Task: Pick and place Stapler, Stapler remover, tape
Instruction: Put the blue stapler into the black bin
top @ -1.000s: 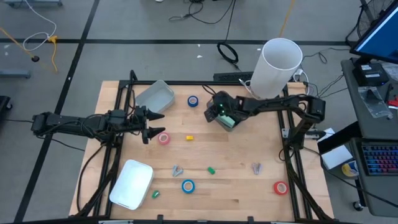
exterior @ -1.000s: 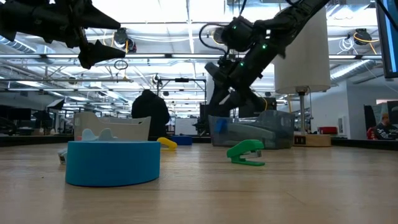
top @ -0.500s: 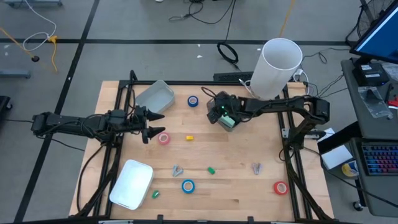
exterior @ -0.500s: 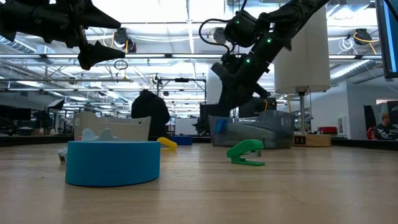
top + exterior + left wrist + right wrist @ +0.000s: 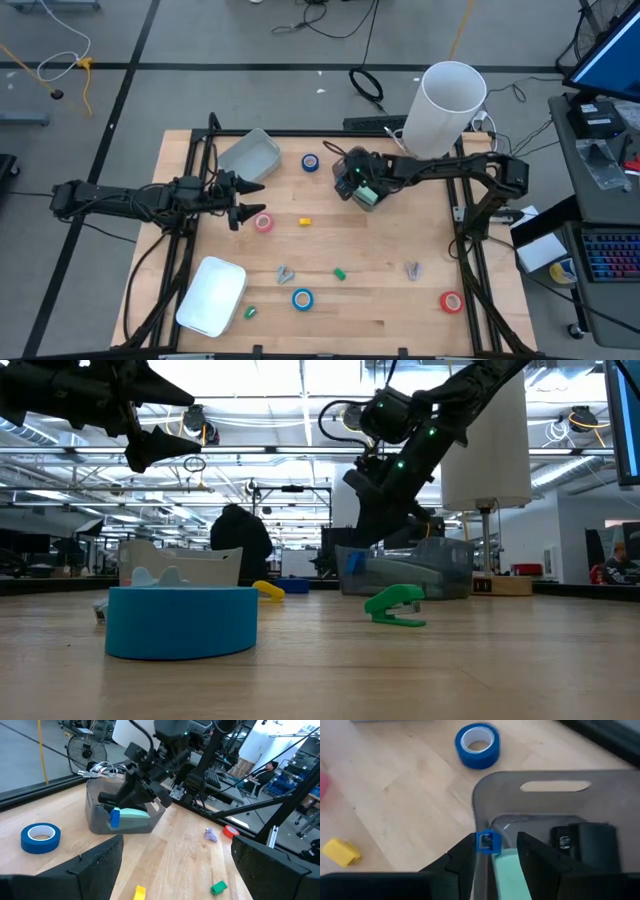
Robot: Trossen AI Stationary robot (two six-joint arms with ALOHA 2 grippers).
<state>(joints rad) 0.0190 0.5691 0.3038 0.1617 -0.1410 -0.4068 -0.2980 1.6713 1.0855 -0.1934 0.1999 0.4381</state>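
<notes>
The wooden table (image 5: 400, 250) carries grey bins at eleven (image 5: 249, 156) and one o'clock (image 5: 366, 192), a white lid (image 5: 212, 296) at seven, blue tape (image 5: 310, 161) at twelve, another (image 5: 302, 298) at six, pink (image 5: 264, 222) at nine, red (image 5: 450, 301) at five.

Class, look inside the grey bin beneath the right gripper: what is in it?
The grey bin holds a pale green stapler, a small blue object and a black object. The right gripper covers the rest.

Pale wood-grain table (image 5: 400, 260), translucent grey plastic bin (image 5: 540, 800), glossy blue tape roll (image 5: 477, 745), matt black hand (image 5: 495, 852)
</notes>
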